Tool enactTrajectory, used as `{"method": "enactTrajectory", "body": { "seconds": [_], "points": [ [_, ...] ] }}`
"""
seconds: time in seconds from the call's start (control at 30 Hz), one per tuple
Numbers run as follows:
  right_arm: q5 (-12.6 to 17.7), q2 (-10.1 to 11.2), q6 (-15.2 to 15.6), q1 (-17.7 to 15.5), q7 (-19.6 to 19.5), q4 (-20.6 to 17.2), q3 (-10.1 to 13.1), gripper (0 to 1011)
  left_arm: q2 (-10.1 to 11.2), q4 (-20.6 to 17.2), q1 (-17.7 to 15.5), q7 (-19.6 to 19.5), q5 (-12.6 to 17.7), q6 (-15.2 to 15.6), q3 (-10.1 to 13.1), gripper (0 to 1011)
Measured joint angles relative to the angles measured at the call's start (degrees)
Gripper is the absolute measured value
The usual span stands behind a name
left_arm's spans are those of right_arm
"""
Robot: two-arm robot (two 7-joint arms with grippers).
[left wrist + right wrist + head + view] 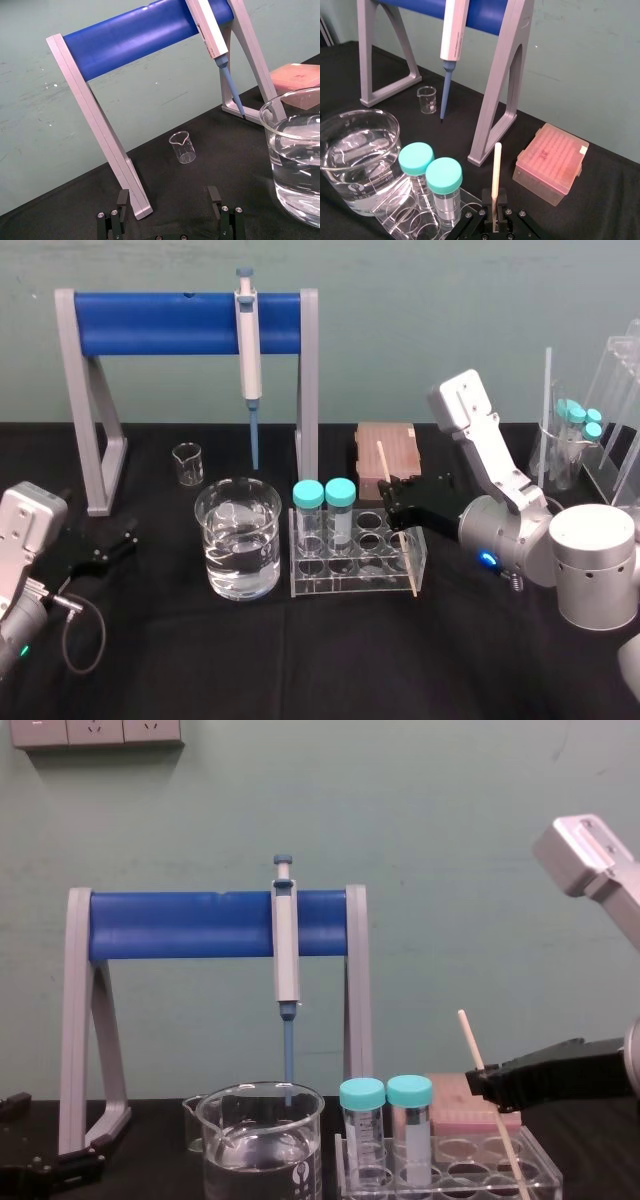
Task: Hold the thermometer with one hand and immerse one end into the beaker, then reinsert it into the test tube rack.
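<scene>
The thermometer is a thin cream rod standing tilted in the right end of the clear test tube rack. My right gripper reaches in from the right and is shut on the rod's middle. In the right wrist view the thermometer rises from between the gripper's fingers. The large beaker, part full of water, stands just left of the rack. My left gripper rests open at the table's left, its fingers set wide apart.
A grey stand with a blue bar holds a pipette behind the beaker. A small beaker sits under it. A pink box lies behind the rack, which holds two teal-capped tubes. More glassware stands at far right.
</scene>
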Motion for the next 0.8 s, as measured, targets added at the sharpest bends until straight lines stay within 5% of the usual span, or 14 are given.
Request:
{"method": "enactTrajectory", "body": {
  "seconds": [0.27,0.8],
  "points": [
    [1.77,-0.86,-0.21,-1.52,2.08,-1.47,2.62,56,0.00,0.00,0.00,0.00,0.00,0.00,0.00,1004],
    [2.89,-0.87,0.60,-2.74,2.75,-2.67,4.29,56,0.00,0.00,0.00,0.00,0.00,0.00,0.00,1004]
  ]
}}
